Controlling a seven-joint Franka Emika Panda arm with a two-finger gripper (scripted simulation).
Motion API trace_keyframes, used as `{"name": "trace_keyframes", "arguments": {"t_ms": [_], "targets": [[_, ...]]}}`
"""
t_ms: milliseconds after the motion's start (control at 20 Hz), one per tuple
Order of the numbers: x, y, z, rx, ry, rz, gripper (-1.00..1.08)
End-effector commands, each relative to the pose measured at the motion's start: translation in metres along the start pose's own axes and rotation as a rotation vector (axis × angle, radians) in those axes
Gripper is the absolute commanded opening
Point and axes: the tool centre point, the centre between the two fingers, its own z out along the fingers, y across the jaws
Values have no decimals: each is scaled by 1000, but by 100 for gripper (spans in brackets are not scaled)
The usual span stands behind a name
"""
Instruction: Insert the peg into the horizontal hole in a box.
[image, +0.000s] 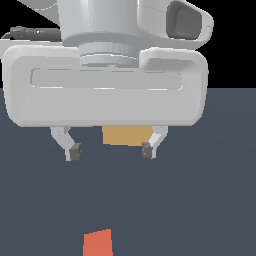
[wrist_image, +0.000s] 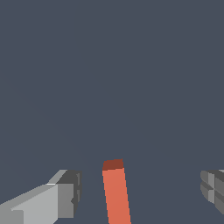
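Gripper: my Panda's gripper (image: 110, 151) hangs above the dark bench with its two fingers spread wide and nothing between them; the left fingertip (image: 74, 152) and its partner stand well apart.

Peg: only the orange-red end of the peg (image: 98, 243) shows in the exterior view, lying flat on the bench at that view's near edge and cut off by the frame. The pale half I cannot see in either picture.

Peg from the wrist: the peg (wrist_image: 116, 192) lies inside the open span of the fingers, nearer one finger (wrist_image: 65, 197) than the other, and touches neither.

Long axis: as I read it, the bar runs roughly across the line joining the two fingertips, tilted a little off square, so a closing grip would meet its long flat sides.

Which way it lies: in the exterior view the peg sits below the gripper and toward the near edge of the bench, slightly to that view's left of the midpoint between the fingers.

Box: a tan box (image: 127, 135) shows as a strip behind the gripper, toward the far side of the bench; the hand hides most of it.

Hole: hidden by the hand, so I cannot place it.

Step in hand: I judge this the approach before the pick, with the peg not yet grasped.

Next move calls for: a descent over the peg, centring it between the fingers before they close.
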Motion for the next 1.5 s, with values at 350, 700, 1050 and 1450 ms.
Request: {"name": "trace_keyframes", "arguments": {"t_ms": [350, 700, 1050, 1450], "targets": [[-96, -7, 31, -12, 7, -68, 100], [-148, -5, 47, -18, 12, -104, 100], [-174, -3, 56, -21, 14, -122, 100], [-179, -2, 58, -21, 15, -125, 100]]}}
